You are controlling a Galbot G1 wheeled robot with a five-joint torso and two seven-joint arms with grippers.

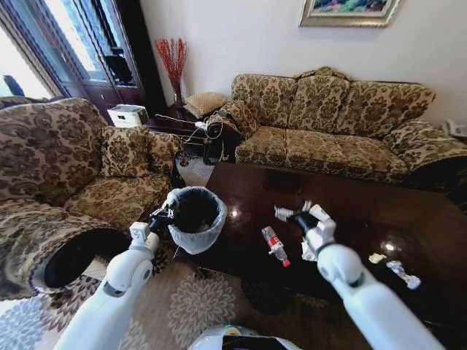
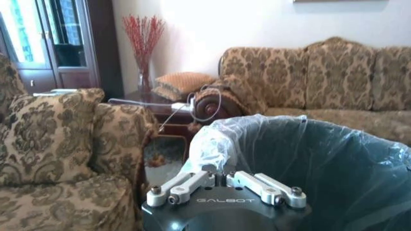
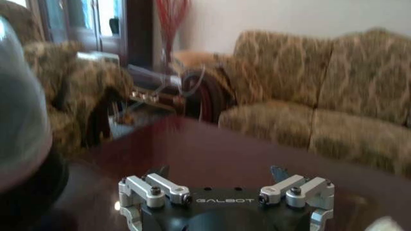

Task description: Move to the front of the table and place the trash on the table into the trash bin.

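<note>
The trash bin [image 1: 195, 217], round, black inside and lined with a white bag, hangs at the left corner of the dark glossy table [image 1: 365, 200]. My left gripper [image 1: 163, 216] is shut on its bagged rim [image 2: 211, 147]. On the table lie a clear bottle with a red label [image 1: 275, 246], a white crumpled tissue [image 1: 377, 257] and a small wrapper [image 1: 403, 275]. Just past the bottle, my right gripper [image 1: 292, 214] hovers over the table [image 3: 212, 149], open [image 3: 218, 174] and holding nothing. A white scrap [image 1: 308, 252] shows beside my right forearm. The bin's wall [image 3: 19, 120] looms in the right wrist view.
A patterned sofa [image 1: 343, 124] runs along the table's far side and an armchair [image 1: 66, 175] stands to the left, close to the bin. A side table with cables [image 1: 197, 131] and a vase of red twigs [image 1: 174, 65] fill the corner. Rug [image 1: 197, 306] lies below.
</note>
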